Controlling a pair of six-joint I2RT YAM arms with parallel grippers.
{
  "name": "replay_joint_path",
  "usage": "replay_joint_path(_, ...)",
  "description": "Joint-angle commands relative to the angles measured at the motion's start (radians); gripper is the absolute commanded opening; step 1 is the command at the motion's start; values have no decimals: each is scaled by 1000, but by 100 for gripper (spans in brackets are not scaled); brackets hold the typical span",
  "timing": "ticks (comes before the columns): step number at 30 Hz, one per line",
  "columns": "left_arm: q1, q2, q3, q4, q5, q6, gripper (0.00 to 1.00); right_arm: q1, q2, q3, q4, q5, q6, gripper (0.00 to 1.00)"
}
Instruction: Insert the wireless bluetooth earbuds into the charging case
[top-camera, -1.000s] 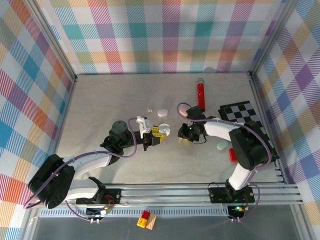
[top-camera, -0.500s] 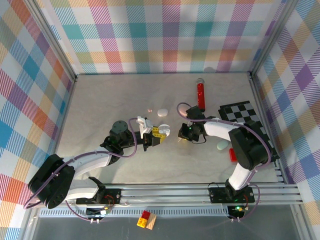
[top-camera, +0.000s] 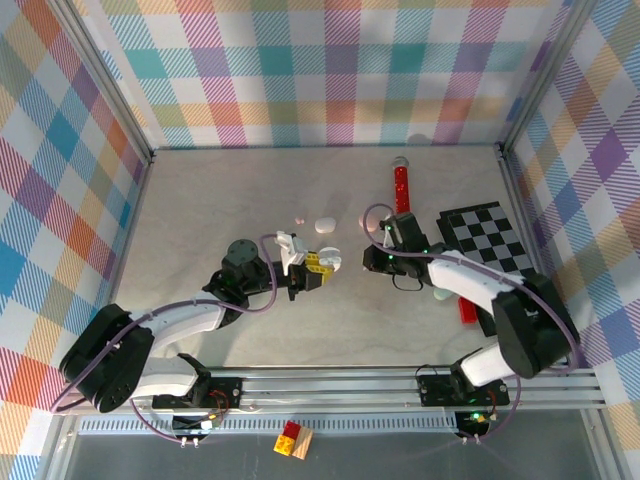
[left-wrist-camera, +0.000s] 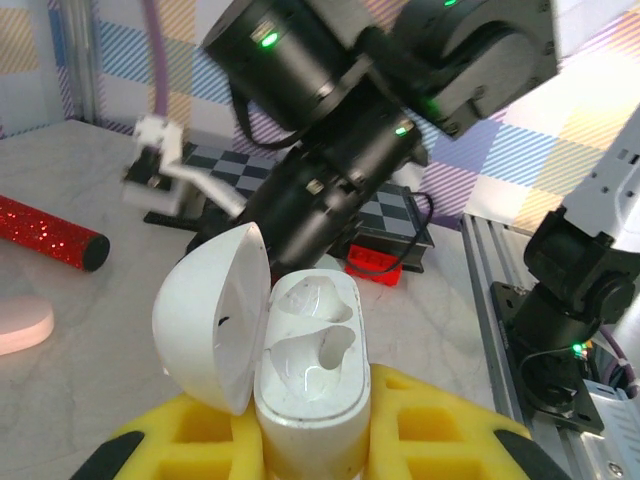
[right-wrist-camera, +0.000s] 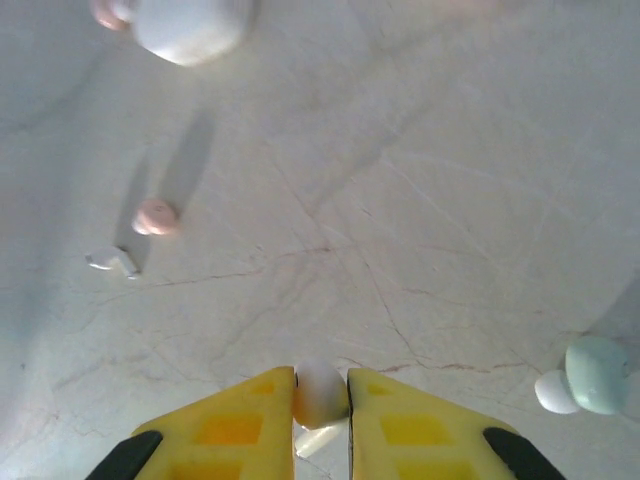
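Left wrist view shows the case (left-wrist-camera: 300, 400) clamped upright in the left gripper (left-wrist-camera: 310, 445), lid (left-wrist-camera: 215, 330) swung open, both wells (left-wrist-camera: 318, 300) empty; so nothing is seated yet. Right gripper (right-wrist-camera: 320, 400) has its jaws pinched together on one white earbud (right-wrist-camera: 320, 392), held clear of the table (right-wrist-camera: 450, 200); seen from above, both grippers sit near mid-table, close but apart. Left to do, as I judge: bring this earbud over a well and press it home; a pink earbud (right-wrist-camera: 155, 217) lies loose toward the far edge.

Black-and-white arms (top-camera: 180, 325) carry purple cables (left-wrist-camera: 152, 25), with yellow gridded jaws and green lights (left-wrist-camera: 266, 39).
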Motion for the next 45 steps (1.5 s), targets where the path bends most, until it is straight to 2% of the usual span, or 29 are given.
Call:
replay_joint_path(1, 10, 19, 37, 4, -13, 15, 13, 6, -98, -35, 66, 20, -133, 17)
replay_joint_path(10, 10, 63, 77, 3, 6, 1, 15, 9, -361, -60, 59, -52, -303, 19)
replay_joint_path(19, 10, 69, 93, -10, 21, 6, 15, 21, -491, -36, 69, -167, -321, 19)
replay_joint_path(30, 10, 66, 96, -43, 22, 40, 14, 128, -438, 50, 84, -180, -355, 19)
replay_joint_path(45, 10, 49, 99, -40, 44, 34, 14, 187, -328, 88, 109, -168, -391, 19)
